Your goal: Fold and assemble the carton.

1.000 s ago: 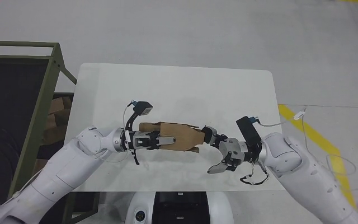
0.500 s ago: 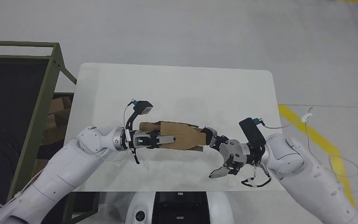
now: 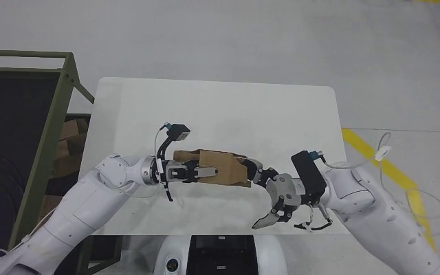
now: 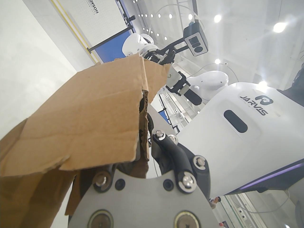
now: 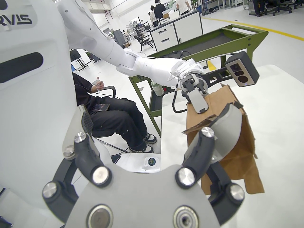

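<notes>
A flattened brown carton (image 3: 218,167) is held well above the white table (image 3: 275,117) near its front edge. My left gripper (image 3: 198,172) is shut on the carton's left end; the right wrist view shows one of its fingers (image 5: 199,102) pressed flat on the carton (image 5: 220,100). My right gripper (image 3: 256,194) is wide open at the carton's right end. One finger (image 5: 228,119) lies against the cardboard, the other (image 5: 83,119) hangs free toward the table's front edge. From the left wrist view, the carton (image 4: 90,119) rises from my left gripper (image 4: 144,153).
A green metal cart (image 3: 41,89) stands off the table's left side, with cardboard pieces (image 3: 69,144) beside it. A yellow floor line (image 3: 364,148) runs at the right. The far half of the table is bare.
My right arm has shifted toward the table's front edge, and its free finger has swung lower. The left gripper and the carton have stayed nearly in place.
</notes>
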